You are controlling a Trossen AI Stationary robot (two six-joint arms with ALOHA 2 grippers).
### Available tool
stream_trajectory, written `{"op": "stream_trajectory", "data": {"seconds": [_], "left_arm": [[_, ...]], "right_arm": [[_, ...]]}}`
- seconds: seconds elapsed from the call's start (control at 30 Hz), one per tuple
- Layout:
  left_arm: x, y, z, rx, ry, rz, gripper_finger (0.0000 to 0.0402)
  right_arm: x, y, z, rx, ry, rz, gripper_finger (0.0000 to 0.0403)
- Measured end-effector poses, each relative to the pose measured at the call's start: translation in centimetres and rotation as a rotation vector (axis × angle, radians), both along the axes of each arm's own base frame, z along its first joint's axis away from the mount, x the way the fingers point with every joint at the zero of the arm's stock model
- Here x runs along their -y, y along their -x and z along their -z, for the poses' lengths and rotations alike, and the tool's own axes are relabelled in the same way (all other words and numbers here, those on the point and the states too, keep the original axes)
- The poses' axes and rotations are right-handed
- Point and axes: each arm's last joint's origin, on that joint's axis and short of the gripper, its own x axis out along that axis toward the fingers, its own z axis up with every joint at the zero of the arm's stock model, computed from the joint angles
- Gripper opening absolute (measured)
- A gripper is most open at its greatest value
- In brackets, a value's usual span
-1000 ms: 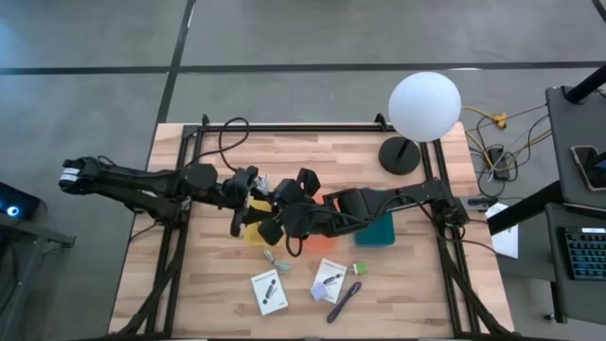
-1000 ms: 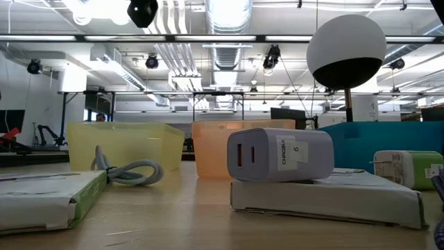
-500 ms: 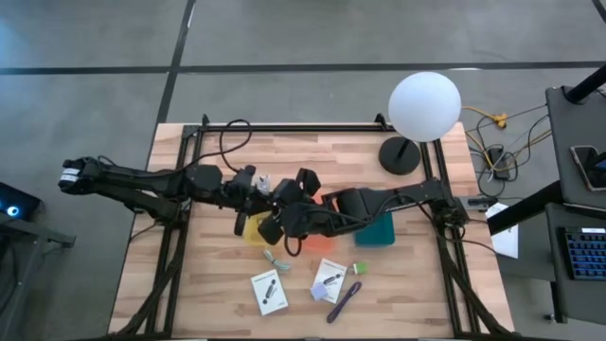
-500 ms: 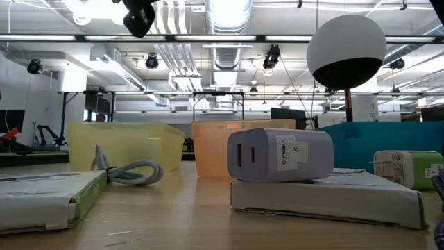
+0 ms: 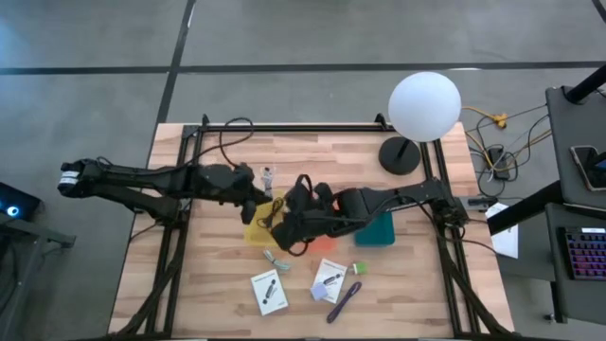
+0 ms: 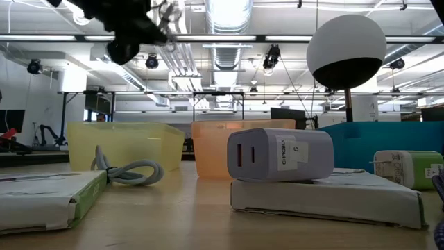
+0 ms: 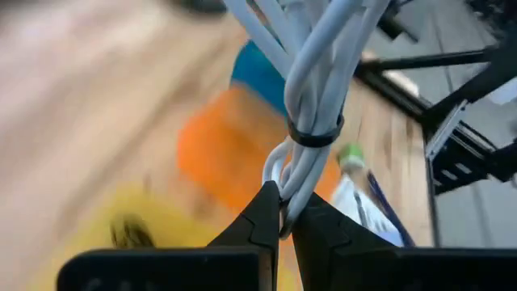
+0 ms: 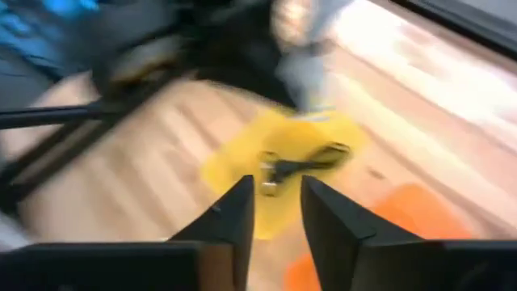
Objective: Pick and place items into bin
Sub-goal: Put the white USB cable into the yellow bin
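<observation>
A white cable bundle (image 7: pixel 315 89), bound by a black tie, is held in the air by my left gripper (image 7: pixel 284 212), which is shut on it over the yellow bin (image 5: pixel 254 230). In the high view the left gripper (image 5: pixel 258 193) is just far of that bin. My right gripper (image 8: pixel 277 198) is open with nothing between its fingers, and it points down at the yellow bin (image 8: pixel 275 158), where a black cable (image 8: pixel 303 160) lies. It sits (image 5: pixel 282 229) between the yellow and orange bins. Two white cards (image 5: pixel 268 291), (image 5: pixel 329 279), a purple strap (image 5: pixel 343 301), a green cube (image 5: pixel 358 269) and a grey cable (image 5: pixel 275 256) lie on the table. My left gripper pinches the looped end of the white cable bundle (image 7: pixel 279 174) between its two fingertips, just short of the black tie (image 7: pixel 315 133). The fingers slant downward from the table's left. The bundle sticks out past the fingertips, lifted clear of the bins and the table.
An orange bin (image 5: pixel 317 244) and a teal bin (image 5: pixel 375 230) stand right of the yellow one. A white globe lamp (image 5: pixel 424 106) stands at the far right. In the low view a pale purple charger (image 6: pixel 277 154) rests on a flat box near the front.
The two grippers, close together a second ago, have drawn apart. My left gripper has tipped down and sunk toward the yellow bin, closing on the white cable bundle. My right gripper has tipped down and gone toward the near edge without it.
</observation>
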Motion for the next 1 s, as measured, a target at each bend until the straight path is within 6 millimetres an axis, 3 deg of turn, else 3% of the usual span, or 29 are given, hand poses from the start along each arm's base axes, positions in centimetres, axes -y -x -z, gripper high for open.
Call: {"op": "stream_trajectory", "data": {"seconds": [0.27,0.57,0.73,0.87,1.0], "left_arm": [[1.9,1.3,3.7,-0.184,0.375,-0.008,0.0005],[2.4,2.1,8.7,-0.029,0.713,-0.126,0.0007],[2.4,2.8,11.3,-0.115,0.814,-0.230,0.0047],[2.3,2.6,11.0,-0.090,0.805,-0.250,0.0095],[2.3,2.0,9.5,-0.035,0.790,-0.230,0.0145]], "right_arm": [[-0.7,1.0,0.3,-0.062,0.007,0.031,0.0156],[-0.8,1.1,0.3,-0.051,0.008,0.046,0.0173],[-0.8,1.1,0.3,-0.063,0.042,0.023,0.0173],[-0.7,1.1,0.3,-0.074,0.062,0.002,0.0172],[-0.7,1.1,0.3,-0.086,0.075,-0.021,0.0173]]}}
